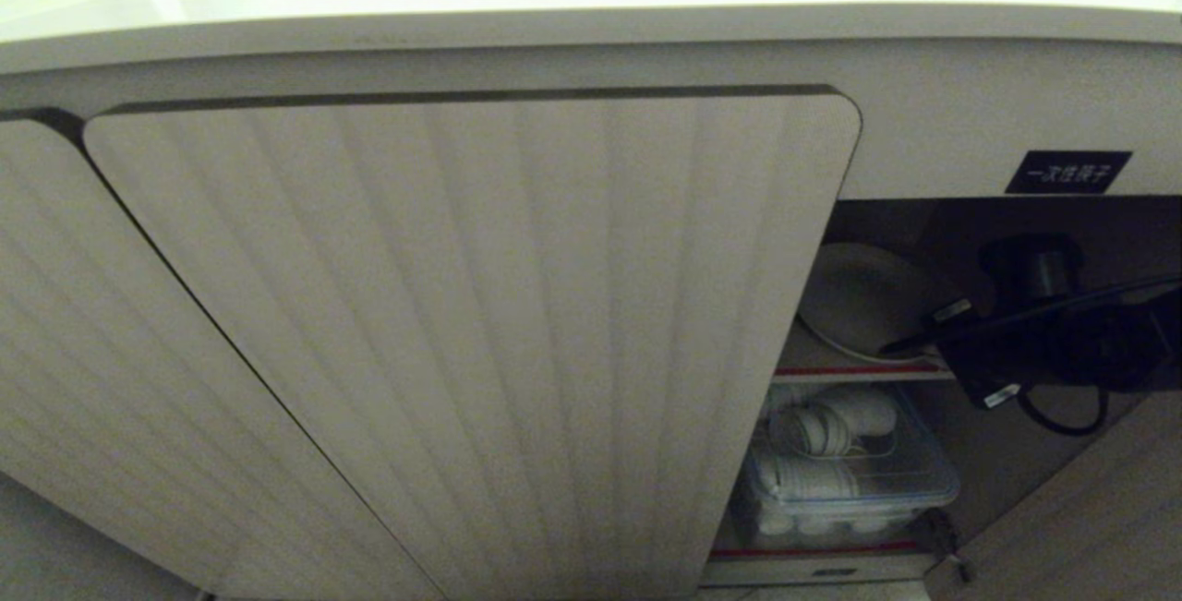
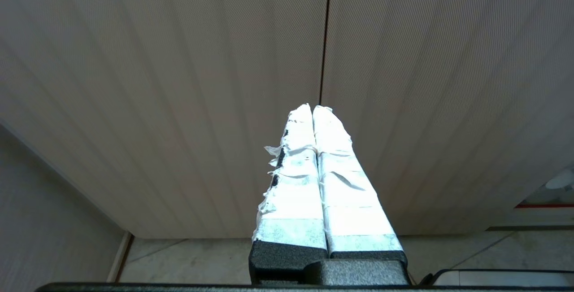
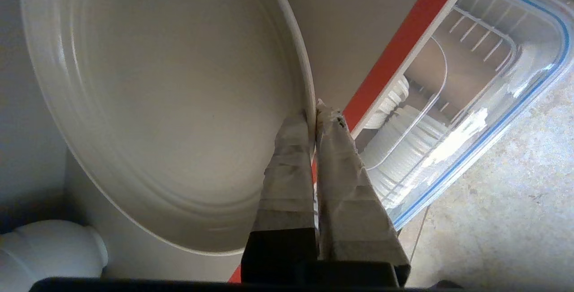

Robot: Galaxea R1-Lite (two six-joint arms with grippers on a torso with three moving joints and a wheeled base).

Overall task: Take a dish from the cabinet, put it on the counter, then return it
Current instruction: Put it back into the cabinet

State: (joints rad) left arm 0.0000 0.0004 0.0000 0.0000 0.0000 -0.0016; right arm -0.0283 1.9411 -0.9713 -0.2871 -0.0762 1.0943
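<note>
The cabinet (image 1: 462, 306) has ribbed beige doors, and its right bay stands open under the counter (image 1: 554, 1). Inside that bay the cream-white dish (image 1: 863, 301) is over the red-edged upper shelf (image 1: 859, 368), tilted. My right gripper (image 1: 910, 342) reaches in from the right. In the right wrist view its taped fingers (image 3: 287, 166) pinch the dish's (image 3: 170, 103) rim, so my right gripper (image 3: 314, 112) is shut on it. My left gripper (image 2: 312, 108) is shut and empty, held in front of closed ribbed doors; it is not in the head view.
A black label (image 1: 1067, 172) sits above the open bay. On the lower shelf is a clear plastic box (image 1: 850, 481) of white round items. A white pipe (image 3: 49, 247) lies beside the dish. An open door panel (image 1: 1090, 509) stands at the right. Pale tiled floor (image 3: 502, 220) is below.
</note>
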